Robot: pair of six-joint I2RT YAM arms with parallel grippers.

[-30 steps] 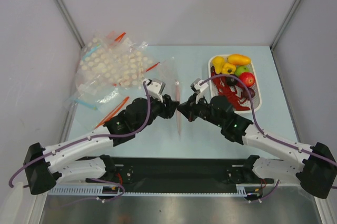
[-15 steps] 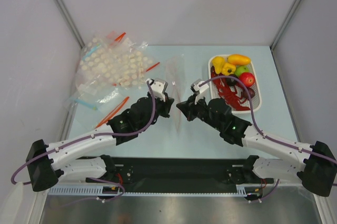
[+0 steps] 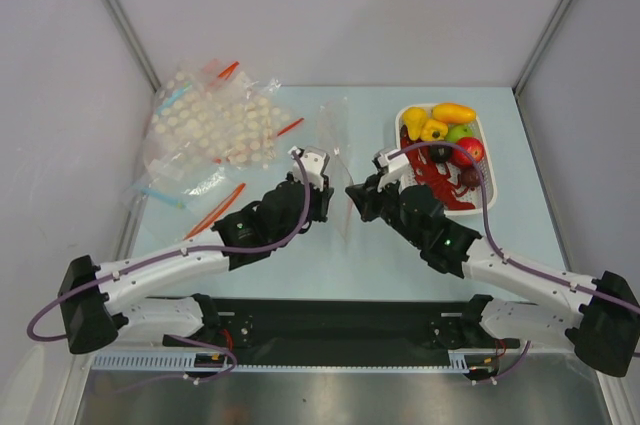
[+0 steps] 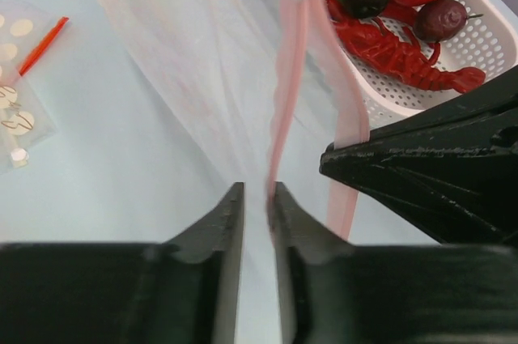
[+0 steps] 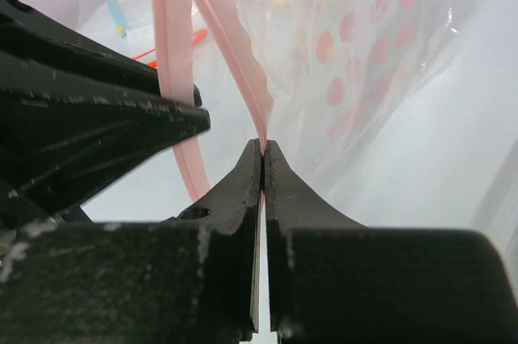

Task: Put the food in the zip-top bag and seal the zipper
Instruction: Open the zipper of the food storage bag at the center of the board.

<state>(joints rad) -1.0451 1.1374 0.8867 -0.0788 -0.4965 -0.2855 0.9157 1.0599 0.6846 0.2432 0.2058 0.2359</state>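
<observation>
**Q:** Where is the clear crinkly plastic bag [image 3: 333, 130] held?
**A:** At the pale table's [image 3: 370, 255] centre. Its thin pinkish-red zipper strip [image 4: 287, 77] is pinched by the left gripper [image 4: 256, 190] and the right gripper [image 5: 263, 143]. At 2 o'clock, glossy toy foods [image 3: 445, 135] are seen in a white perforated basket [image 4: 486, 53].

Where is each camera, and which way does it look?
Top: above, behind the arms, looking down at the table; both arms show.
Left wrist: on the left arm, looking past the left gripper at the zipper and basket.
Right wrist: looking past the right gripper toward dotted bags.
Shared: both wrist views show the zipper.
</observation>
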